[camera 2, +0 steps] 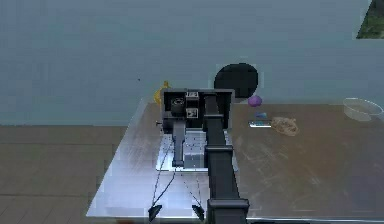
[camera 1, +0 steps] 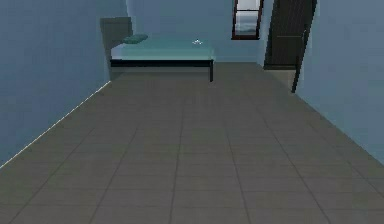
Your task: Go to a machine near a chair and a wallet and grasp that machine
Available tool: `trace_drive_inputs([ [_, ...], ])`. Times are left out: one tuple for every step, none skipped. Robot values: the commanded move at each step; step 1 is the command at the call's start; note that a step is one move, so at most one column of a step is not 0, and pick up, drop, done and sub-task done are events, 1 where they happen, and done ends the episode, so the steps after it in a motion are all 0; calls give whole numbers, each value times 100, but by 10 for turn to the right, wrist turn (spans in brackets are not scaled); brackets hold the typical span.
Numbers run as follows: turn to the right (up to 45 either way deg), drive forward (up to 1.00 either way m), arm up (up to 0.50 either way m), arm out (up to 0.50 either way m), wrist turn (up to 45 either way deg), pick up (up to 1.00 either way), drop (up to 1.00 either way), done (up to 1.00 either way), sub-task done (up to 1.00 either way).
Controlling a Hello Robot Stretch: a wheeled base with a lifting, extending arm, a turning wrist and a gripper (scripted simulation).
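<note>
Arm: the dark bar (camera 2: 224, 175) rises from the bottom edge, nearest to us, and reaches out over the worktop (camera 2: 320, 170); we judge the robot stands side-on to it, because the arm can only reach things at its side
Fingers: two thin fingers (camera 2: 154, 211) point back toward us above the grey part of the worktop; we cannot tell how wide they stand, nor whether they have hold of anything, since a pale thing (camera 2: 166, 152) lies on the worktop just by their dark body
Machine: we cannot make it out with certainty; we judge it stands on the worktop at the arm's far end, perhaps that pale thing, perhaps hidden by the arm
Landmarks: a dark round shape (camera 2: 238, 78) behind the far edge may be a chair's back, and a small dark flat thing (camera 2: 262, 120) beside the arm may be the wallet; if so, this place fits the task
Other things: a yellow thing (camera 2: 158, 95), a purple thing (camera 2: 256, 101) and a glass bowl (camera 2: 360, 108), all apart from the fingers
Ahead: the tiled floor (camera 1: 190, 150) leads to a bed (camera 1: 165, 48) and a dark door (camera 1: 290, 35); the base faces along the room, so the work is at its side
</note>
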Motion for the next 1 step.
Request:
trace_drive_inputs([
  [0,0,0,0,450,0,0,0,0],
])
